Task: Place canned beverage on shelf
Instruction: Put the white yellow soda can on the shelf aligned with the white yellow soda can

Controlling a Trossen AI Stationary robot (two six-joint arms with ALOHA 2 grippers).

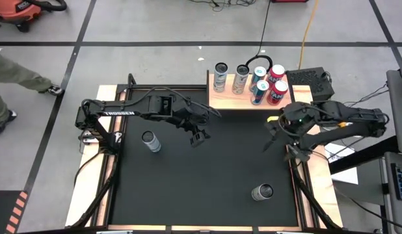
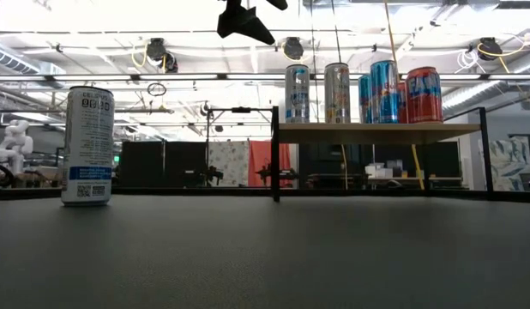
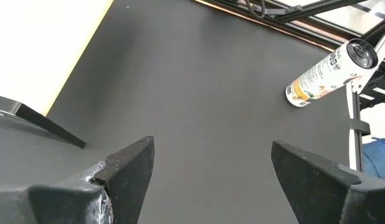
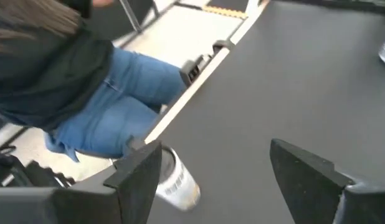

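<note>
Standing upright on the black mat point(image 1: 201, 188) at left, one can point(image 1: 150, 141), left gripper point(image 1: 198, 138) mid-mat – fingers spread, empty, shelf point(image 1: 222, 99) holding six cans, right gripper point(image 1: 274, 138) – spread, empty, another can point(image 1: 262, 192) standing near front.

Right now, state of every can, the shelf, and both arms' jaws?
Shelf: holds six upright cans, front left part bare.
Shelf cans: upright, spread from left to right.
Left can: upright on the mat, not gripped.
Near can: on the mat near the front right, not gripped.
Left gripper: jaws open, empty, above the mat.
Right gripper: jaws open, empty.
</note>
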